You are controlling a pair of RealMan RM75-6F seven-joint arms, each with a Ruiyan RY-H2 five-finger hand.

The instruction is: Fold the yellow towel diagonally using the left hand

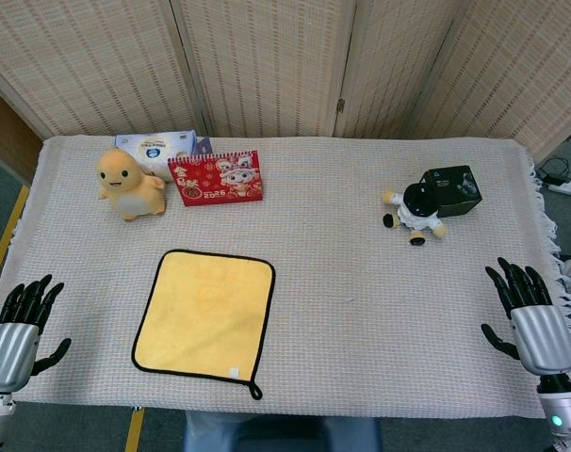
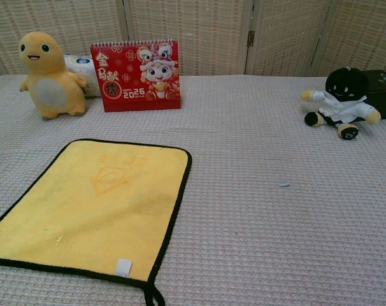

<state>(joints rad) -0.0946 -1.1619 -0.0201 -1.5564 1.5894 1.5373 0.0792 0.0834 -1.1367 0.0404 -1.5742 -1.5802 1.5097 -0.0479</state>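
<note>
The yellow towel (image 1: 205,314) with black trim lies flat and unfolded on the table's front left; in the chest view the towel (image 2: 91,204) fills the lower left, its hanging loop at the near right corner. My left hand (image 1: 20,325) hovers at the table's left front edge, fingers spread, holding nothing, well left of the towel. My right hand (image 1: 528,311) stays at the right front edge, fingers apart and empty. Neither hand shows in the chest view.
An orange plush toy (image 1: 128,183), a red desk calendar (image 1: 216,178) and a blue-white pack (image 1: 154,147) stand at the back left. A black-and-white plush (image 1: 416,210) and a black box (image 1: 453,189) sit at the back right. A woven cloth (image 1: 361,311) covers the table.
</note>
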